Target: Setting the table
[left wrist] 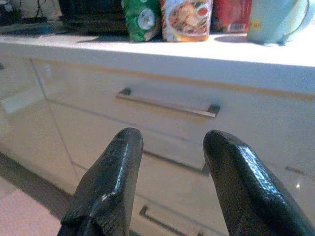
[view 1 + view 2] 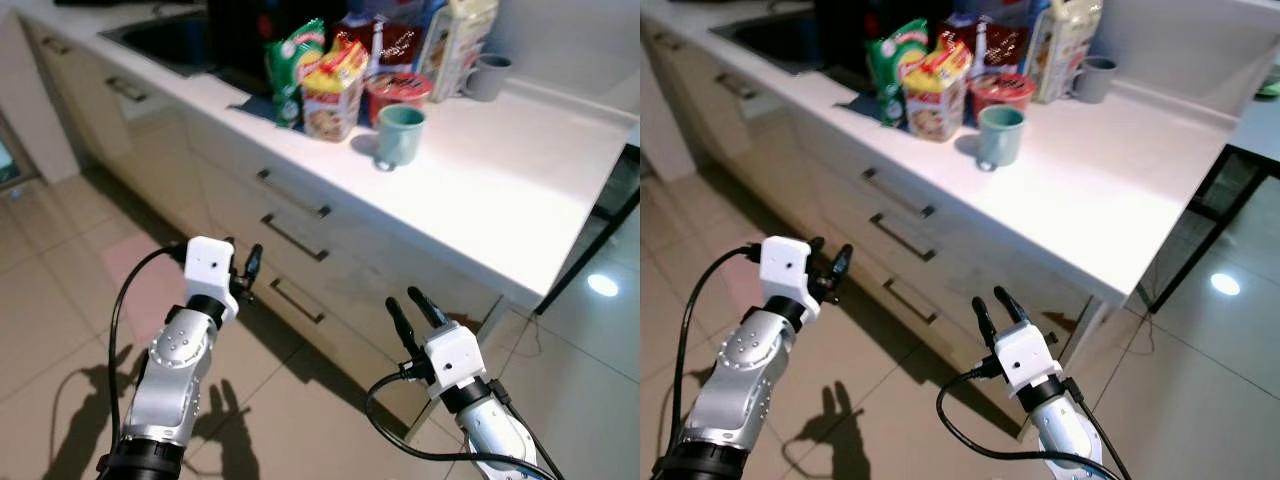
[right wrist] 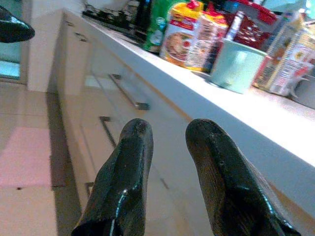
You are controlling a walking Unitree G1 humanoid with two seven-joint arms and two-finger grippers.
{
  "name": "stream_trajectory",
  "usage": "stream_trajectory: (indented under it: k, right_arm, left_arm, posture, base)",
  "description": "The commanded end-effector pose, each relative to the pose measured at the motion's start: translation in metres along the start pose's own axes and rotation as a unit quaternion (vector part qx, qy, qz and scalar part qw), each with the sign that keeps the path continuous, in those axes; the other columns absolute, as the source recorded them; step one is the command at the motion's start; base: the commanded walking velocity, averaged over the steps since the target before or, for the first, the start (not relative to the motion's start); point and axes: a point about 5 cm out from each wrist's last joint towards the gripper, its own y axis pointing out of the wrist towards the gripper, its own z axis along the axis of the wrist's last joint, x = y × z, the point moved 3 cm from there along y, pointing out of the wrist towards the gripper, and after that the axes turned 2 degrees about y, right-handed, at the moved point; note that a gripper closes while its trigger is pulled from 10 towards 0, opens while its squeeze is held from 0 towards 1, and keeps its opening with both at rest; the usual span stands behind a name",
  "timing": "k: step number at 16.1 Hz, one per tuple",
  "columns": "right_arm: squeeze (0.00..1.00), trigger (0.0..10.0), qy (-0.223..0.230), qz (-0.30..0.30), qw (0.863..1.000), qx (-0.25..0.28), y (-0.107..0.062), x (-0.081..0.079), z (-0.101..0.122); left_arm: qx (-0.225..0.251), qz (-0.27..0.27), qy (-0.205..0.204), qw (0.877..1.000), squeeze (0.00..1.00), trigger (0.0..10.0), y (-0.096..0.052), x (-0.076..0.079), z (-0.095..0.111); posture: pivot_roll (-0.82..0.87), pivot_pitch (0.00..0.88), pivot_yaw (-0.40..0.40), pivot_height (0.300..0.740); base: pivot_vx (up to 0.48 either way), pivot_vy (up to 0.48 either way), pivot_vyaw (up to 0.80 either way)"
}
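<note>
A long white stone-like countertop (image 2: 520,190) is running from the far left towards the near right, topping glossy cream drawer fronts (image 2: 300,270) with slim metal bar handles (image 2: 292,194). A dark sunken sink (image 2: 170,40) is sitting at the far left end. Large beige floor tiles (image 2: 60,330) are lying below, catching shadows, and a bright light reflection (image 2: 603,285) is glinting on the floor at the right.

Snack packets (image 2: 333,88): print too blurry, no legible txt.

Mug (image 2: 400,134) on counter (image 2: 520,190), before packets (image 2: 332,90)
</note>
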Motion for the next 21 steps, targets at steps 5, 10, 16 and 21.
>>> stream_trajectory:
  k: [5, 10, 16, 21]
  right_arm:
    - [0.0, 10.0, -0.001, 0.005, 1.0, -0.009, -0.001, -0.001, -0.004]
    - [0.0, 10.0, -0.001, 0.012, 1.0, -0.011, -0.001, -0.003, -0.005]
    - [0.0, 10.0, 0.002, 0.011, 1.0, -0.01, -0.001, -0.005, -0.005]
    - [0.0, 10.0, 0.001, 0.011, 1.0, -0.005, -0.013, -0.008, 0.002]
  left_arm:
    - [0.023, -0.007, 0.006, 1.0, 0.0, 10.0, 0.006, 0.004, 0.013]
    - [0.021, 0.009, -0.002, 1.0, 0.0, 10.0, 0.007, 0.002, 0.012]
    - [0.015, 0.003, 0.01, 1.0, 0.0, 10.0, 0.008, 0.001, 0.01]
    - [0.018, 0.003, 0.023, 1.0, 0.0, 10.0, 0.011, -0.002, 0.015]
  posture:
    - [0.03, 0.0, 0.005, 0.74]
    - [0.03, 0.0, 0.004, 0.74]
    - [0.03, 0.0, 0.011, 0.74]
    - [0.03, 0.0, 0.008, 0.74]
  base:
    - [0.253, -0.404, 0.0]
    - [0.0, 0.0, 0.0]
    - [0.0, 0.0, 0.0]
    - [0.0, 0.0, 0.0]
